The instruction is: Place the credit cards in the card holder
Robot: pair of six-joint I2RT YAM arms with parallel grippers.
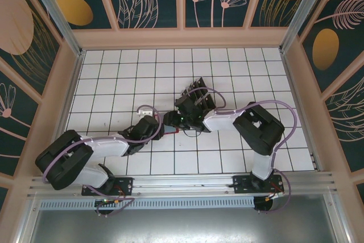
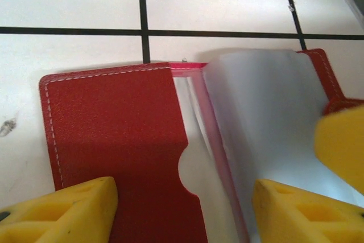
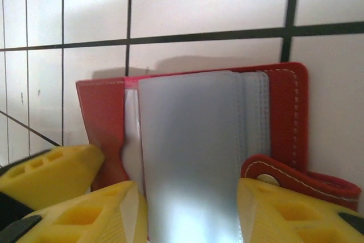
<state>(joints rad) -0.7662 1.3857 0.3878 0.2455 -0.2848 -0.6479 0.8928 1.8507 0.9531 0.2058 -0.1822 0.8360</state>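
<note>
The red card holder (image 2: 108,123) lies open on the tiled table between both arms, and a sliver of it (image 1: 170,131) shows in the top view. My left gripper (image 2: 185,214) is open: one yellow finger is over the red flap, the other over the grey-blue pockets. My right gripper (image 3: 187,214) has a finger against each side edge of a bowed grey-blue pocket leaf (image 3: 187,140) of the card holder (image 3: 284,118). The leaf (image 2: 261,118) stands raised off the wallet. Several black credit cards (image 1: 197,92) stand side by side just behind the right gripper (image 1: 174,122).
A small clear-white piece sits on the left gripper (image 1: 161,128). The wallet's snap tab (image 3: 301,180) curls up beside my right finger. Wooden walls ring the white tiled floor (image 1: 114,78).
</note>
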